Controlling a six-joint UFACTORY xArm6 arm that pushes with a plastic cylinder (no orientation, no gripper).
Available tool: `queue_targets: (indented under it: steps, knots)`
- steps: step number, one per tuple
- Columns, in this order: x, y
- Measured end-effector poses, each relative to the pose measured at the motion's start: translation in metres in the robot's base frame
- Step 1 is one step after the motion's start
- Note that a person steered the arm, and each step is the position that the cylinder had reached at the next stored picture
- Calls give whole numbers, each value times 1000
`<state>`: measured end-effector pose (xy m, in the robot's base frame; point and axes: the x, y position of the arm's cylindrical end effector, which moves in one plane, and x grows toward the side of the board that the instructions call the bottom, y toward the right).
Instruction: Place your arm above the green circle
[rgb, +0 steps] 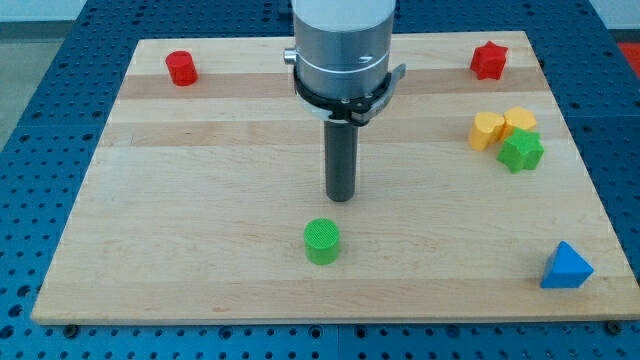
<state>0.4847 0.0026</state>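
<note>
The green circle (322, 241) is a short green cylinder lying on the wooden board (200, 200), below the board's middle. My tip (342, 196) is the lower end of the dark rod hanging from the silver arm. It stands a short way above the green circle in the view and slightly to its right, with a small gap of bare wood between them. They do not touch.
A red cylinder (181, 67) sits at the top left and a red star (488, 60) at the top right. Two yellow blocks (487, 130) (519, 122) and a green star (521, 151) cluster at the right. A blue triangle (566, 267) lies at the bottom right.
</note>
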Motion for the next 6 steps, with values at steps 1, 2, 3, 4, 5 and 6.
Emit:
queue_targets:
  steps: [1, 2, 3, 4, 5, 6]
  knots:
    - [0, -1]
    - [0, -7]
    - [0, -8]
    - [5, -8]
    - [28, -4]
    - [28, -4]
